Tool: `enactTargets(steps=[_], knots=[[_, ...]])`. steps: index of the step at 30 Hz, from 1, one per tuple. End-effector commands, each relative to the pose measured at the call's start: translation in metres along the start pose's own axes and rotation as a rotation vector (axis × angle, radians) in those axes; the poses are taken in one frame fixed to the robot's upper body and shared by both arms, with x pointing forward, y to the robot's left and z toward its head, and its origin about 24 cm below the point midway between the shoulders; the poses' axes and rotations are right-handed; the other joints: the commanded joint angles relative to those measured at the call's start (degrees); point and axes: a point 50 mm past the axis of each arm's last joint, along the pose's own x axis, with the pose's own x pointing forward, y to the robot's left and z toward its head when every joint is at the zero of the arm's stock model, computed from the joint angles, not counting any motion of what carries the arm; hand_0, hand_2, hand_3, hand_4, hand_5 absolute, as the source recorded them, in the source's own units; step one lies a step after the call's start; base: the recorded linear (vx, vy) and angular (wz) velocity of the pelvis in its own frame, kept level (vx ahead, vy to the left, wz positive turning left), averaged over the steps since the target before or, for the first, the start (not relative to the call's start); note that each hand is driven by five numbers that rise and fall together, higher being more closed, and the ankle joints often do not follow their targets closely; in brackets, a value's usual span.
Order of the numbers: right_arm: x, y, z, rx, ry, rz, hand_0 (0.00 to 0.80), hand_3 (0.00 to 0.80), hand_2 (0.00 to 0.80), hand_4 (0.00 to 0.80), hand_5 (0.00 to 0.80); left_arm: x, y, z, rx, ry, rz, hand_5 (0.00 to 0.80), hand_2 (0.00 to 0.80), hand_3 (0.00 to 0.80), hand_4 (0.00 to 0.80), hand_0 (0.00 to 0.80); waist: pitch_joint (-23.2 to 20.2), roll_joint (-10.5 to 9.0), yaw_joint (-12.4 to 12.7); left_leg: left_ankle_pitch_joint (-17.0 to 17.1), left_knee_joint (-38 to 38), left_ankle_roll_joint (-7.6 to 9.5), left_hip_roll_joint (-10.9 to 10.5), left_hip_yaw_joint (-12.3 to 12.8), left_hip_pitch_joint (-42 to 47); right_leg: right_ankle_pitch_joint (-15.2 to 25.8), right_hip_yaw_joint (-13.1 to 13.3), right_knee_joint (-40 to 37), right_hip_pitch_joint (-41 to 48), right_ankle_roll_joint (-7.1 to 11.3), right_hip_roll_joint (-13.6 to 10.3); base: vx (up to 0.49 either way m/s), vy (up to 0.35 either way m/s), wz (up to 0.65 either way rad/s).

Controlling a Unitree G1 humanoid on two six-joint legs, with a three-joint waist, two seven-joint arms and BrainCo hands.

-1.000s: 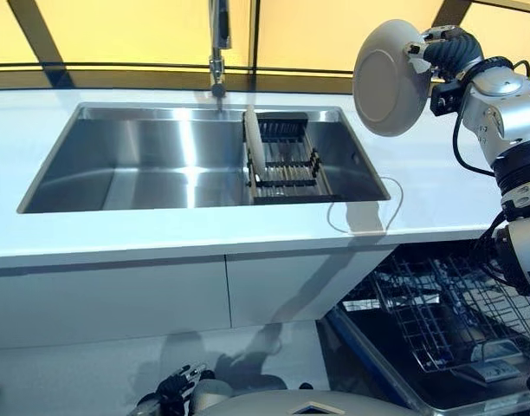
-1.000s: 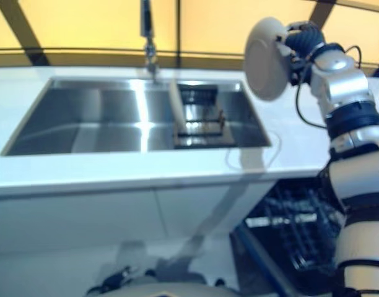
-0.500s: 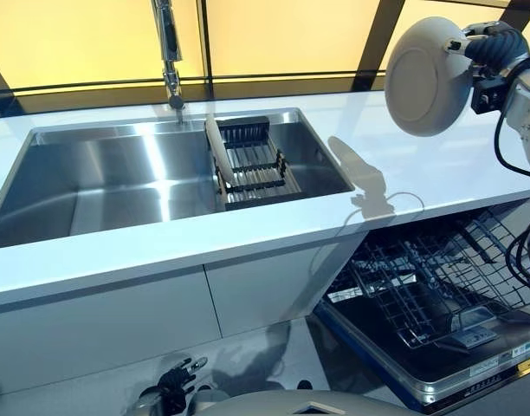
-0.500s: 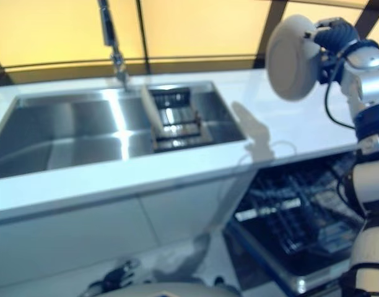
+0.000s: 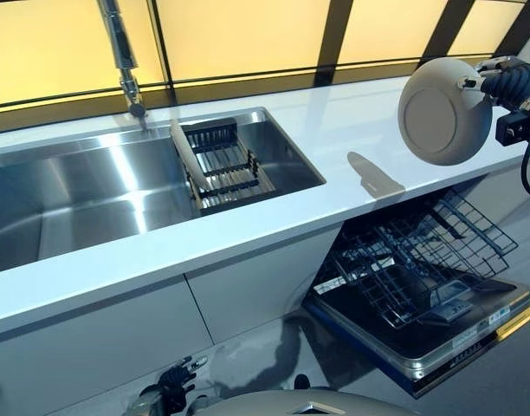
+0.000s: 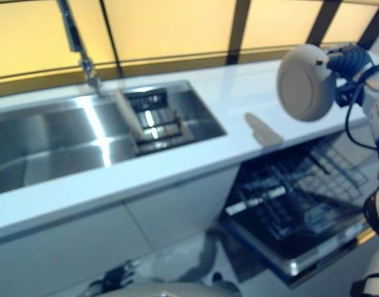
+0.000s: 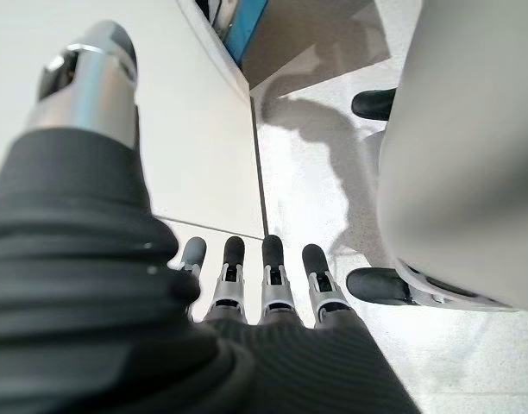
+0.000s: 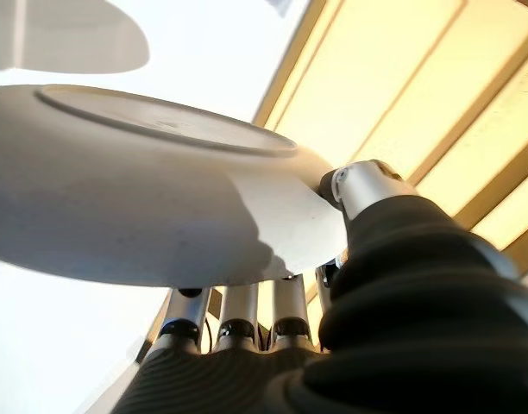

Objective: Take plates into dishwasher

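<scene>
Right hand (image 5: pixel 507 82) pinching a plate (image 5: pixel 444 111) by its rim, held on edge above the counter to suit the open dishwasher rack's slots; left hand (image 7: pixel 264 276) idle, fingers relaxed.

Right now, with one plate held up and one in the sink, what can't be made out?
- Right robot hand: fingers behind the plate; only the thumb shows on its rim.
- Second plate in the sink rack: seen edge-on, its face hidden.
- Dishwasher rack: its back under the counter.
- Left robot hand: fingers straight, holding nothing.
</scene>
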Motion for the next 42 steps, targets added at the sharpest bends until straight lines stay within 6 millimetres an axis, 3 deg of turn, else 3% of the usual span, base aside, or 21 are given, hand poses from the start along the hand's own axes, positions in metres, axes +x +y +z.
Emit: enactTargets(steps=[1, 23, 31, 42], knots=[[-0.014, -0.030, 0.026, -0.023, -0.107, -0.076, 0.800, 0.800, 0.800, 0.800, 0.800, 0.001, 0.009, 0.027, 0.047, -0.060, 0.010, 0.000, 0.000, 0.000, 0.000, 0.000, 0.60, -3.48, -0.75, -1.75, 0.12, 2.37, -0.79, -2.96, 0.90, 0.40, 0.34, 0.12, 1.89, 1.50, -1.75, -0.013, -0.002, -0.04], [-0.036, -0.004, -0.043, -0.061, -0.004, 0.097, 0.800, 0.800, 0.800, 0.800, 0.800, 0.000, 0.013, 0.033, 0.021, -0.104, 0.032, 0.000, 0.000, 0.000, 0.000, 0.000, 1.60, -3.59, -4.30, -1.89, 0.12, 2.74, -0.35, -0.87, 1.42, 0.59, 2.23, 0.12, 1.13, 1.37, -0.69, -0.014, -0.008, -0.06], [-0.037, 0.033, -0.074, -0.058, 0.035, 0.203, 0.800, 0.800, 0.800, 0.800, 0.800, 0.000, 0.012, 0.033, 0.015, -0.112, 0.030, 0.000, 0.000, 0.000, 0.000, 0.000, 2.23, -3.45, -4.58, -1.93, 0.12, 2.94, -0.33, -0.69, 1.58, 0.60, 2.18, 0.12, 1.21, 1.30, -0.61, -0.007, -0.005, -0.03], [-0.035, 0.075, -0.102, -0.016, 0.088, 0.303, 0.800, 0.800, 0.800, 0.800, 0.800, 0.001, 0.011, 0.039, 0.016, -0.127, 0.036, 0.000, 0.000, 0.000, 0.000, 0.000, 2.87, -2.91, -4.04, -2.06, 0.12, 3.14, -0.55, -1.07, 1.66, 0.51, 1.54, 0.12, 1.49, 1.28, -0.90, 0.000, 0.000, 0.00]])
